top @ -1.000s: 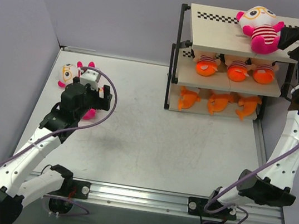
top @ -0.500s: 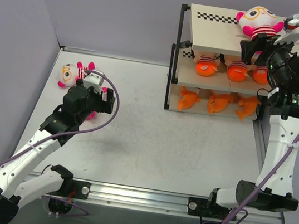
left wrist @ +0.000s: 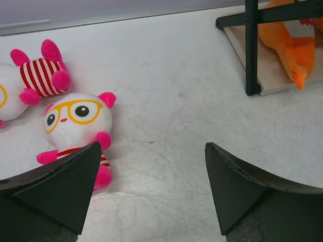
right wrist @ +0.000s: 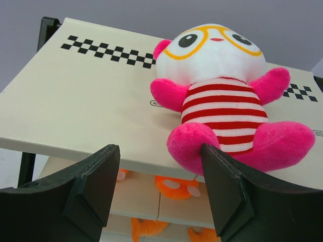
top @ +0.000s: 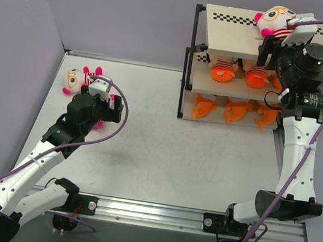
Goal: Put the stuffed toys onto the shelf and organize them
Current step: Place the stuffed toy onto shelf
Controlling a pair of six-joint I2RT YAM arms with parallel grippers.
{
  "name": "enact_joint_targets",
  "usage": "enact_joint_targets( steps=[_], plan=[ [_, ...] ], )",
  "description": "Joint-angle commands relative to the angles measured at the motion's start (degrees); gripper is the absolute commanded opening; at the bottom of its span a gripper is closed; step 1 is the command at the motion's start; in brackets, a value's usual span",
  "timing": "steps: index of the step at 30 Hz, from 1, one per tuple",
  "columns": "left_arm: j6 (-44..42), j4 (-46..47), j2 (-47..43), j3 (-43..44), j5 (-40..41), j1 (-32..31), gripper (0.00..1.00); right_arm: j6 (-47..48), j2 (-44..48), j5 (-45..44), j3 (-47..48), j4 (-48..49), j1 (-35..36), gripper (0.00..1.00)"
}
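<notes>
- Right gripper has moved in, jaws spread, empty; glasses toy lies on shelf top board.
- Left gripper, spread, hangs well left of shelf; loose toy just beside one finger, head pointing away.

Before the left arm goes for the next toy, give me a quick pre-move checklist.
1. Left gripper open with nothing in it: ok.
2. Face-up glasses toy centred in the left gripper: not ok, it lies off to one side.
3. That toy apart from the second glasses toy: cannot tell, they lie very close.
4. Right gripper open, not holding the shelved toy: ok.
5. Right gripper clear of the shelved toy's foot: cannot tell, one finger is right beside it.
6. Bare room on the top board for more toys: ok.
</notes>
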State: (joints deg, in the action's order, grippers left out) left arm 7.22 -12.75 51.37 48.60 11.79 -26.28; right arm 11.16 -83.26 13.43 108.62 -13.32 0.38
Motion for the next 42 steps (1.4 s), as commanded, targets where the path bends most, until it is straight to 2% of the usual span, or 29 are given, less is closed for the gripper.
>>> enact_joint_targets(
  steps=[1, 12, 19, 22, 28, 34, 42],
  plan=[
    [-0.54, 0.19, -1.10, 0.80, 0.78, -0.17, 0.92, 2.20, -0.41, -5.60, 0.02, 3.47, 0.93, 0.64],
    [-0.63, 0.10, -1.28, 0.80, 1.22, -0.17, 0.92, 2.90, -1.02, -11.05, -2.44, 8.83, 1.11, 0.48],
    [-0.63, 0.01, -1.28, 0.88, 1.39, -0.17, 0.92, 2.38, -1.20, -13.25, -2.80, 10.86, 1.11, 0.11],
    [-0.72, -0.17, -1.36, 0.88, 1.57, -0.17, 0.92, 1.68, -1.37, -13.26, -2.71, 11.56, 1.11, 0.00],
    [-0.81, -0.25, -1.63, 0.88, 1.83, -0.17, 0.92, -0.34, -3.13, -13.43, 0.01, 10.86, 1.02, 0.00],
    [-0.90, -0.43, -2.16, 0.80, 2.01, -0.17, 0.92, -5.79, -6.12, -17.21, 5.63, 7.35, -0.21, 0.00],
    [-0.81, -0.52, -2.86, 0.80, 1.92, -0.17, 0.92, -13.59, -7.79, -19.93, 8.98, 5.06, -5.39, 0.00]
  ],
)
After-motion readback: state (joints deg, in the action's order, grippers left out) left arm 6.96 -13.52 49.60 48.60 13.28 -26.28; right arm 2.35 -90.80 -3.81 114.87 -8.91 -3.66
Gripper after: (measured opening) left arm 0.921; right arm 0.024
